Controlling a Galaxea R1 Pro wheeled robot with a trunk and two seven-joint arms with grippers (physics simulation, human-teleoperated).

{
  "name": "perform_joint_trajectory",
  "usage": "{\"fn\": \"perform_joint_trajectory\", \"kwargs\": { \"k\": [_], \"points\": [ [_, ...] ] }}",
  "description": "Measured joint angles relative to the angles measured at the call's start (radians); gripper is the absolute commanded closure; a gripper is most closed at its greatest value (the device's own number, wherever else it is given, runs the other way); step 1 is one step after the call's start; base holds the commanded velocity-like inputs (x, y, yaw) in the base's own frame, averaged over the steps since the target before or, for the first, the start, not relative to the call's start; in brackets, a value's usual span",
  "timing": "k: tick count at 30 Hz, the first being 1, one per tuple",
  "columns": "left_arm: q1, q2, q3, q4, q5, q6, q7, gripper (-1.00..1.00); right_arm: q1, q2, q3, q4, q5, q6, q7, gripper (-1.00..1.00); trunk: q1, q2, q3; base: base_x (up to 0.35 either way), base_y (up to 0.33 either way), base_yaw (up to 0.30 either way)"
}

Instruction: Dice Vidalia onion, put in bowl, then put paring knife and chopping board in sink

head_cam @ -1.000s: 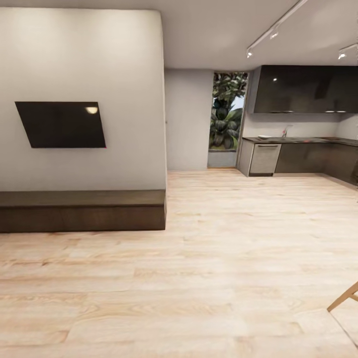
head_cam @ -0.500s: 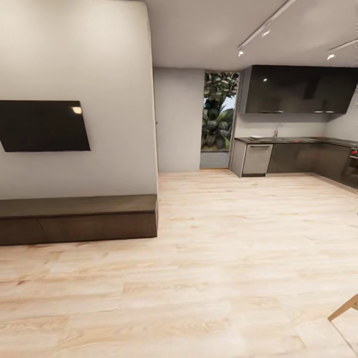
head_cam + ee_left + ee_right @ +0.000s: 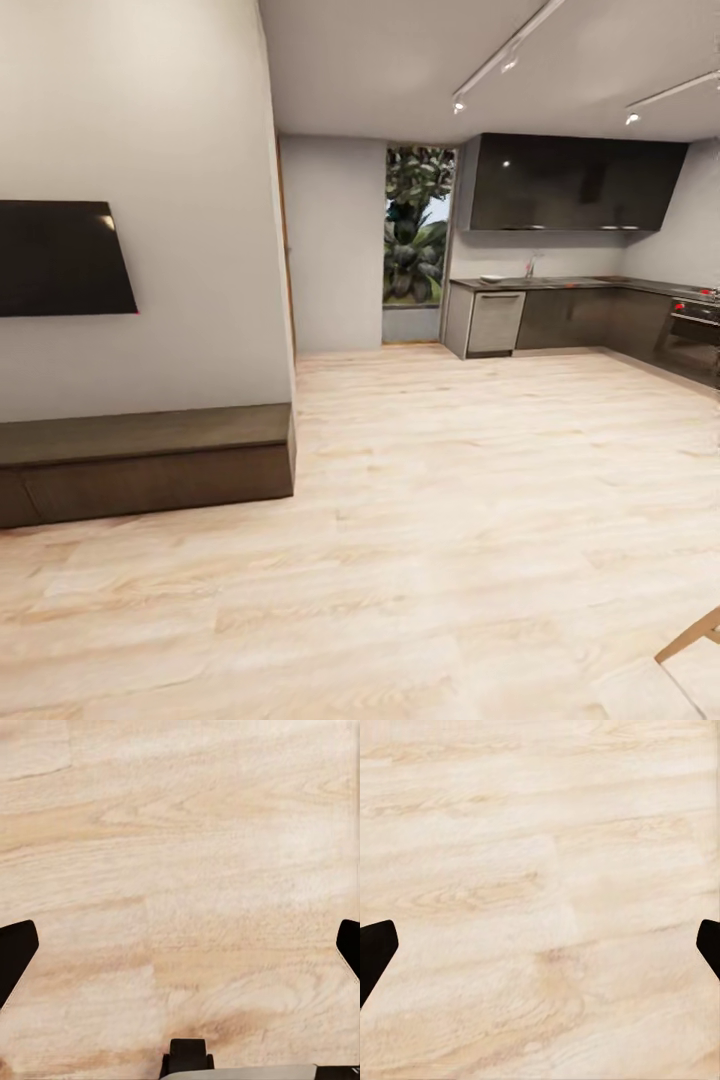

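we judge ourselves on the approach, no task step begun; the kitchen sits at the right of the head frame, its countertop far across the pale floor; next we must drive there; onion too distant to make out; wrist views give floor close up; left gripper and right gripper both spread wide, holding nothing.

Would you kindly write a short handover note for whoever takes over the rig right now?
Left hand: open, empty, above the wood floor.
Right hand: open, empty, also over the floor.
The kitchen lies ahead to the right, across the room; its countertop is visible, but the task's smaller things are too far to tell.
Done: nothing evident.
Left: drive to the countertop, then the whole onion job.
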State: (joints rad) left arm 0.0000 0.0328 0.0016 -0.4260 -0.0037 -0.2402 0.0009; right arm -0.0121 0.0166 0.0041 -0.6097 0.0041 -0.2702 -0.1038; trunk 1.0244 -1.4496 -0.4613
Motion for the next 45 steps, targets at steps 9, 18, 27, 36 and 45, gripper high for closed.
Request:
{"fn": "perform_joint_trajectory", "kwargs": {
  "k": [9,18,27,36,45],
  "points": [
    [0.000,0.000,0.000,0.000,0.000,0.000,0.000,-1.00,0.000,0.000,0.000,0.000,0.000,0.000,0.000,-1.00,0.000,0.000,0.004,0.317,0.000,-0.119],
    [0.000,0.000,0.000,0.000,0.000,0.000,-0.001,-1.00,0.000,0.000,0.000,0.000,0.000,0.000,0.000,-1.00,0.000,0.000,0.008,0.317,0.000,-0.115],
    [0.000,0.000,0.000,0.000,0.000,0.000,-0.001,-1.00,0.000,0.000,0.000,0.000,0.000,0.000,0.000,-1.00,0.000,0.000,0.011,0.317,0.000,-0.115],
    [0.000,-0.001,0.000,0.000,0.000,0.000,-0.001,-1.00,0.000,0.000,0.000,0.000,0.000,0.000,0.000,-1.00,0.000,0.000,0.015,0.317,0.000,-0.118],
    [0.000,0.000,0.000,0.000,0.000,0.000,0.000,-1.00,0.000,0.000,0.000,0.000,0.000,0.000,0.000,-1.00,0.000,0.000,0.019,0.317,0.000,-0.129]
  ]
}}
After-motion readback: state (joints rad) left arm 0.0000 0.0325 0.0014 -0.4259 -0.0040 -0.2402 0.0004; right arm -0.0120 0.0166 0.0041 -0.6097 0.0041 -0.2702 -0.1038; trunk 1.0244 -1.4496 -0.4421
